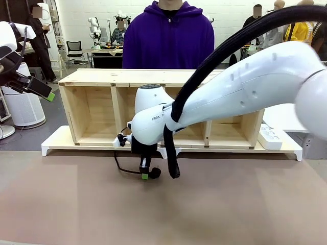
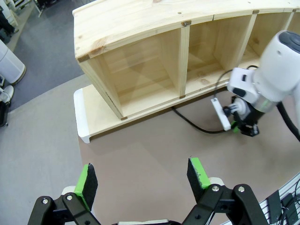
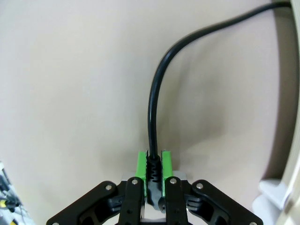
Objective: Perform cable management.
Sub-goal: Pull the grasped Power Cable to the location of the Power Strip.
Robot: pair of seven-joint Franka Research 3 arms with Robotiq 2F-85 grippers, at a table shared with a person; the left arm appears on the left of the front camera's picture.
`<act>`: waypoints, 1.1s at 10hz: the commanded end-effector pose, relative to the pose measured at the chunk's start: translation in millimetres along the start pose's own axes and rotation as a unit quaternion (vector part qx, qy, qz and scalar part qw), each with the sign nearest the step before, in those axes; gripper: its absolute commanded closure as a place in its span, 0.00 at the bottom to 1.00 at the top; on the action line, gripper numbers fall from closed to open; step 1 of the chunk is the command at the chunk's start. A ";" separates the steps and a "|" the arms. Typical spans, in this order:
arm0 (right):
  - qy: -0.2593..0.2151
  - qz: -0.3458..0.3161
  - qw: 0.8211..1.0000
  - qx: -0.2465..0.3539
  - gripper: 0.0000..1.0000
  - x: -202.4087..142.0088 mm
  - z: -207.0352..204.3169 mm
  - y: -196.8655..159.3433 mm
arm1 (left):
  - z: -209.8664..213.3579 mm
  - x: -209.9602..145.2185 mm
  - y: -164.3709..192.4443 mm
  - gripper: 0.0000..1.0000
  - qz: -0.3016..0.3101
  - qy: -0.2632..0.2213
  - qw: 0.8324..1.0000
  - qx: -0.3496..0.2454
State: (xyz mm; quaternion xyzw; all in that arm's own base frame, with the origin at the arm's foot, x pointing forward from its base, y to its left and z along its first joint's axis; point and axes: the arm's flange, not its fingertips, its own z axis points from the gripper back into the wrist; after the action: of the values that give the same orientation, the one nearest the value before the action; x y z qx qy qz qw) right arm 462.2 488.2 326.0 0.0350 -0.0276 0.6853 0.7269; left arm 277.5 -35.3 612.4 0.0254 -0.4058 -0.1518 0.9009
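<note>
The thin black cable lies in a loop on the brown table in front of the wooden shelf. My right gripper reaches across the middle and hangs low over the table, shut on the cable's plug end. In the right wrist view, the right gripper pinches the ribbed black collar between its green pads, and the cable runs up and curves off to the right. In the left wrist view, the cable curves from the shelf's base to the right gripper. My left gripper is open and empty, held high at the far left.
The shelf has several open compartments and stands on a flat base with white feet. A white power strip rests on the base's right end. A person in a purple hoodie stands behind the shelf. Bare brown tabletop stretches toward me.
</note>
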 end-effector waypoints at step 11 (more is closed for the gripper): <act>-0.066 -0.190 0.972 -0.124 0.85 -195.6 57.5 177.4 | -0.1 0.6 0.0 0.00 0.007 -0.003 1.000 0.000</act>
State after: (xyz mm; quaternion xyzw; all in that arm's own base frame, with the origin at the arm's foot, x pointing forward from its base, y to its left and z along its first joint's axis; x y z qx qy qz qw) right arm 295.4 312.7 366.9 -0.0049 -0.1353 0.5509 0.8235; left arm 277.5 -35.2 612.5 0.0255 -0.4058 -0.1516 0.9009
